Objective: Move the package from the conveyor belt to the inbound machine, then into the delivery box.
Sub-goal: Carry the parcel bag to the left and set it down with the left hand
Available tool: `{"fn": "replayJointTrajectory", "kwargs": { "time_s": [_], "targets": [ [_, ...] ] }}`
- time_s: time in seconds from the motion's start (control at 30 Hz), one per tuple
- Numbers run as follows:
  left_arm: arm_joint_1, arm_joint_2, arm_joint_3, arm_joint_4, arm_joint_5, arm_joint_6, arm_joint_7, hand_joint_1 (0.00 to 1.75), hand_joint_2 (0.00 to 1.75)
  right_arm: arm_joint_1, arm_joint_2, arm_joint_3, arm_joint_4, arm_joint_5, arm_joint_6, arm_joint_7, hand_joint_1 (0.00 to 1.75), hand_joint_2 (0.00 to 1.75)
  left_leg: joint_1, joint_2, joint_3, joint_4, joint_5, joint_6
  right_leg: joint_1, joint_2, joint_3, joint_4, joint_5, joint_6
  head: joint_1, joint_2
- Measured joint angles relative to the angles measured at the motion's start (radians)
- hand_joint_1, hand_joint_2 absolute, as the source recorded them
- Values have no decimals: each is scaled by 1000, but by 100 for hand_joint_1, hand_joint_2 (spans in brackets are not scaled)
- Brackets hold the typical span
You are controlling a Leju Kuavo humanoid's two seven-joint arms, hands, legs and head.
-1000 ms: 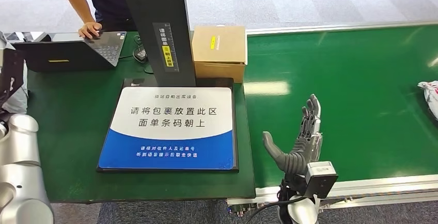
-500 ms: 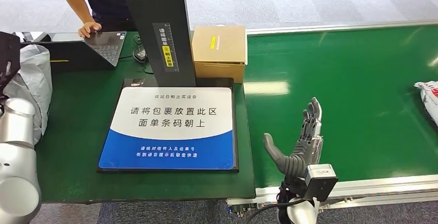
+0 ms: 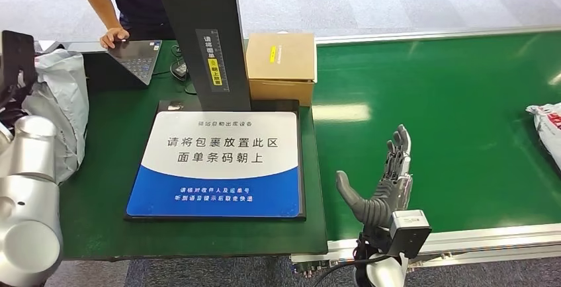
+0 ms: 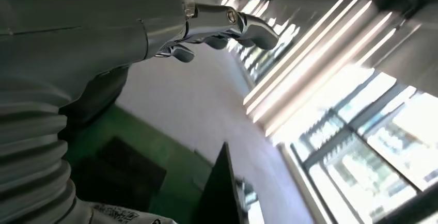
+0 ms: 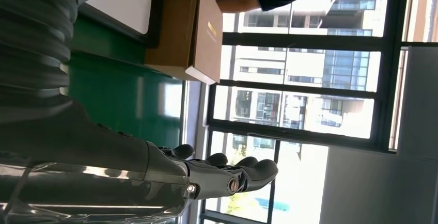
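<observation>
As before, right hand (image 3: 378,188) spread, empty.

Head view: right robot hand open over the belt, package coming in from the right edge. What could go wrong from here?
1. The package is a soft white bag, partly cut off at the frame edge; it may sag or slip in the open right robot hand.
2. The cardboard box stands right beside the scan pad, so a wide carry could clip it.
3. A grey bag hangs by the left arm near a person's hand on the laptop.
</observation>
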Motion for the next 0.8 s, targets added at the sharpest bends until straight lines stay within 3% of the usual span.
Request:
{"fn": "replayJointTrajectory", "kwargs": {
  "time_s": [0.07, 0.2, 0.3, 0.43, 0.67, 0.8],
  "targets": [
    [-24, -1, 10, 18, 155, -144, -23, 0, 175, 0, 0, 0, 0, -1, 3, 1, 0, 175, 0, 0, 0, 0, 0, 0, 0, 0, 0, 0, 0, 0, 0, 0],
    [-53, 1, 69, 61, 499, -578, -67, 0, 175, -2, 0, -2, 0, -2, 22, 3, 0, 175, 0, 0, 0, 0, 1, 0, 0, 0, 0, 0, 0, 0, 0, 0],
    [-53, 4, 123, 78, 681, -730, -92, 0, 175, -1, 0, -3, -1, 8, 37, 13, 0, 175, 0, 2, -1, 0, 1, -1, 0, 1, -1, 1, 1, -1, 0, 0],
    [-49, 10, 178, 83, 837, -714, -120, 0, 175, -1, 0, -6, -11, 27, 51, 27, 0, 175, 0, 2, -1, 0, 1, -1, 0, 1, -1, 1, 0, -1, 0, 0],
    [-39, 17, 182, 61, 871, -455, -179, 0, 175, 3, 9, -14, -25, 41, 55, 35, 0, 175, 0, 1, -1, -1, 1, -1, 0, 1, -2, 1, 0, -1, 0, 0],
    [-32, 17, 172, 41, 871, -362, -217, 0, 175, 15, 11, -17, -32, 41, 54, 33, 0, 175, 0, 1, -1, -1, 1, -1, 0, 1, -2, 1, 1, -1, 0, 0]
  ]
}}
